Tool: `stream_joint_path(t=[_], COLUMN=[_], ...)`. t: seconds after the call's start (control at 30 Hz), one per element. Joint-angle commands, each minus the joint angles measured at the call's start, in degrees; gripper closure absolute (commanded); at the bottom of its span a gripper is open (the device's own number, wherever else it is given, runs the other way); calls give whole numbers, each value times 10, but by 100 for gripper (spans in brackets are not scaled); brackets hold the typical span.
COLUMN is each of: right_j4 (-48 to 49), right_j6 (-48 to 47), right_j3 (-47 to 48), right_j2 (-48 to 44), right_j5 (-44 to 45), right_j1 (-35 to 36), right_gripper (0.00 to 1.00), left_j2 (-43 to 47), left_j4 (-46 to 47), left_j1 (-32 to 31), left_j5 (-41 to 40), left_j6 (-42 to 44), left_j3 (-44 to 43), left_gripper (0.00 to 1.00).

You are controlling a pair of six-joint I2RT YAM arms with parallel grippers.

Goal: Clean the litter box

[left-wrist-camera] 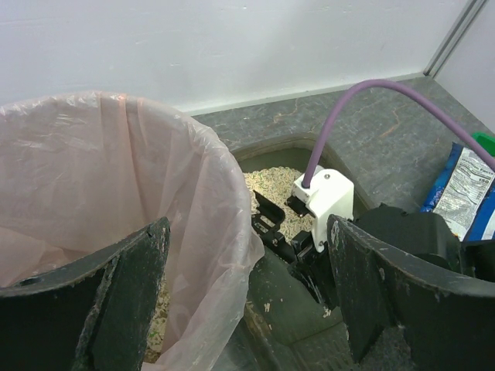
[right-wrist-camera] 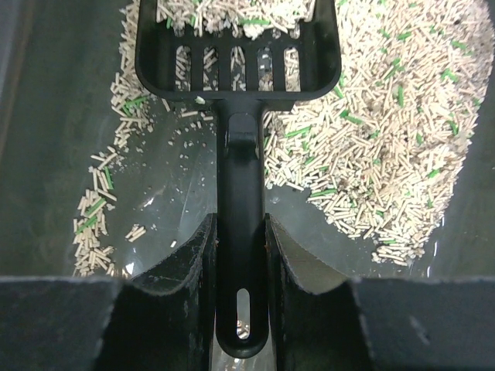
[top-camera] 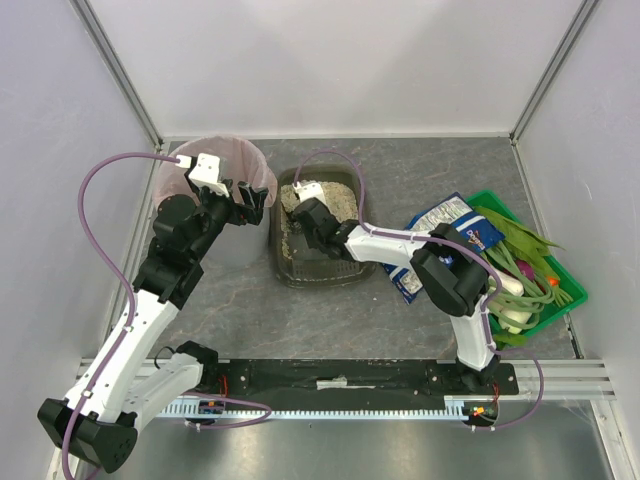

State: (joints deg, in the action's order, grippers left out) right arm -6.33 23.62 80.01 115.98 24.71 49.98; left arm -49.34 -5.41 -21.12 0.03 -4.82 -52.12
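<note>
Two arms reach over the grey worktop (top-camera: 420,170). The right tool (right-wrist-camera: 240,232) is clamped narrow on the handle of a black slotted scoop (right-wrist-camera: 240,46). The scoop's basket carries a heap of pale pellets with a few green ones among them. It sits at the far part of the litter box (right-wrist-camera: 178,209), over the litter (right-wrist-camera: 371,116); whether it touches the litter cannot be told. The litter box stands mid-worktop toward the back wall, just beside and to the right of a round bin (top-camera: 250,160) lined with pink film. Litter is piled along its far and right sides, while the near left floor is bare and dark, with stray pellets. The left tool (top-camera: 250,197) stands wide and holds nothing. It hangs at the bin's right rim, one finger over the bin's mouth and the other toward the box. At the right edge a green crate (top-camera: 575,290) holds vegetables, and a blue-and-white bag (top-camera: 450,225) lies between the crate and the box.
</note>
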Motion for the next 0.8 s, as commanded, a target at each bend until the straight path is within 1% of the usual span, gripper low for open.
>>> stream_joint_path(t=[0.0,0.1,0.2,0.43,0.57,0.77], right_j4=[40,41,44,-21,-23,-38], right_j6=[15,9,-8,12,12,13], right_j3=[-11,-9,10,63,68,102], right_j2=[-1,-12,-2,14,5,15], right_j5=[5,17,18,18,29,27], right_j1=[-3,-3,-3,-3,-5,-14], right_gripper=[100,100,100,100,100,100], left_j2=[2,3,3,5,6,9], left_j4=[31,31,31,31,31,31], left_j1=[-1,-1,-1,-1,-1,-1], left_j5=[-3,-3,-3,-4,-3,-3], left_j6=[24,23,21,22,21,20], left_j3=[-2,-1,-1,0,0,-1], left_gripper=[12,12,12,12,12,12])
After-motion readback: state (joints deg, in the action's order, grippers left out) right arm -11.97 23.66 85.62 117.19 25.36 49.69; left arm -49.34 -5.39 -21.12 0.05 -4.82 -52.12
